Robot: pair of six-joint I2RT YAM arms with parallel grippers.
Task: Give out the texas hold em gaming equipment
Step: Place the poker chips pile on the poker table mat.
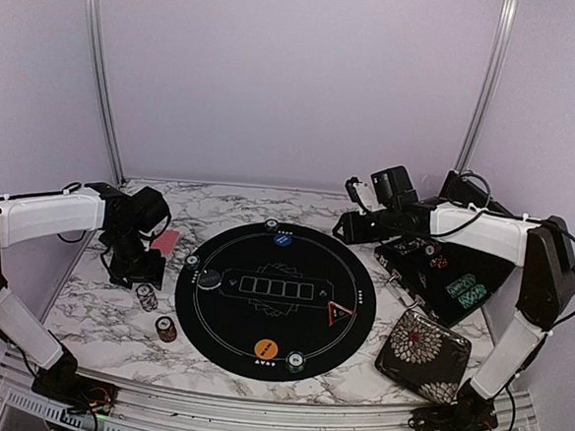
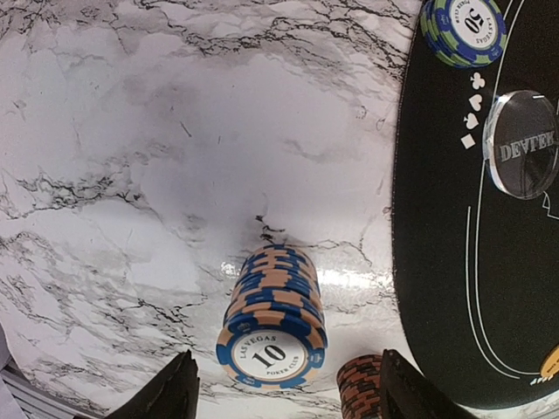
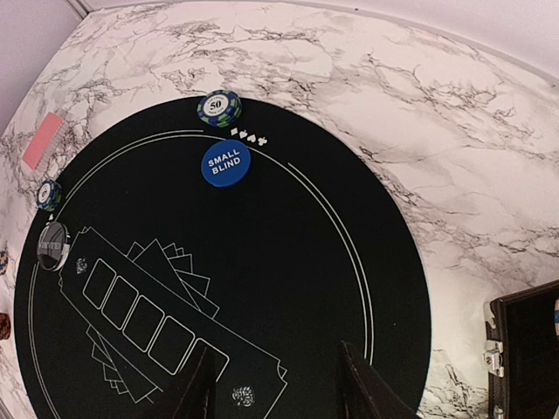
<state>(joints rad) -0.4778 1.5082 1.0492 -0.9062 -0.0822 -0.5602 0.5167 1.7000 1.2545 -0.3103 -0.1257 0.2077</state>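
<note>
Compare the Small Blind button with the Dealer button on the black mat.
Colour: the Small Blind button is solid blue; the Dealer button looks clear and greyish.
Place: the Small Blind button lies at the far edge of the black mat, the Dealer button at its left edge.
Shared: both are round discs with white lettering, lying flat on the mat, each beside a 50 chip stack.

Left gripper point(image 2: 288, 367) points straight down, fingers spread apart. Right gripper point(image 3: 275, 358) tilts down, fingers also apart, forearm point(image 1: 476, 229) level behind it.
</note>
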